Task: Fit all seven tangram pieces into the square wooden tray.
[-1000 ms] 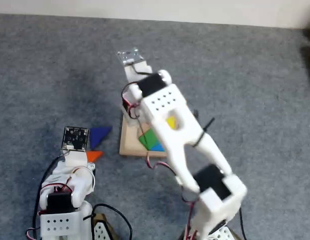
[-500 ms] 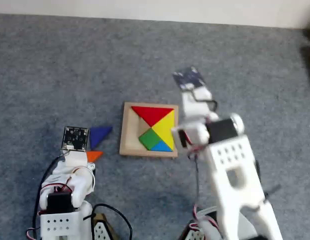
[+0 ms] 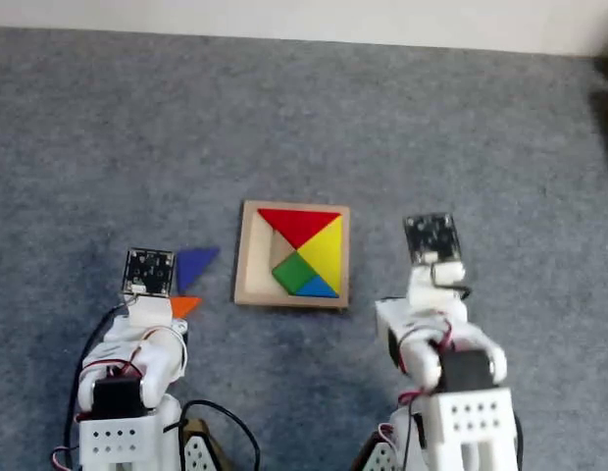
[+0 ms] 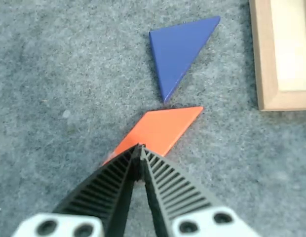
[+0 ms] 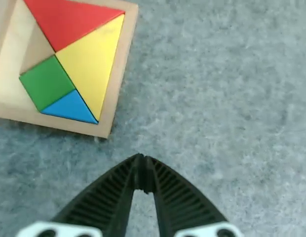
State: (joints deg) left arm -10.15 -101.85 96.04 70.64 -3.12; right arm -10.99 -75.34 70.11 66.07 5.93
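The square wooden tray (image 3: 247,280) lies mid-table holding a red triangle (image 3: 297,224), a yellow triangle (image 3: 329,251), a green square (image 3: 294,270) and a small light-blue triangle (image 3: 320,287); its left part is bare wood. Left of it on the carpet lie a dark-blue triangle (image 3: 196,263) and an orange parallelogram (image 3: 185,306). My left gripper (image 4: 138,151) is shut, its tips just over the near edge of the orange parallelogram (image 4: 160,129), with the dark-blue triangle (image 4: 180,47) beyond. My right gripper (image 5: 142,162) is shut over bare carpet, short of the tray's near right corner (image 5: 107,129).
Grey carpet covers the whole table. The left arm's base (image 3: 118,392) sits at the front left and the right arm's base (image 3: 451,392) at the front right. A pale wall edge runs along the far side.
The right arm swung from over the tray's far left side across to the right and folded back to sit right of the tray. The left arm stayed still.
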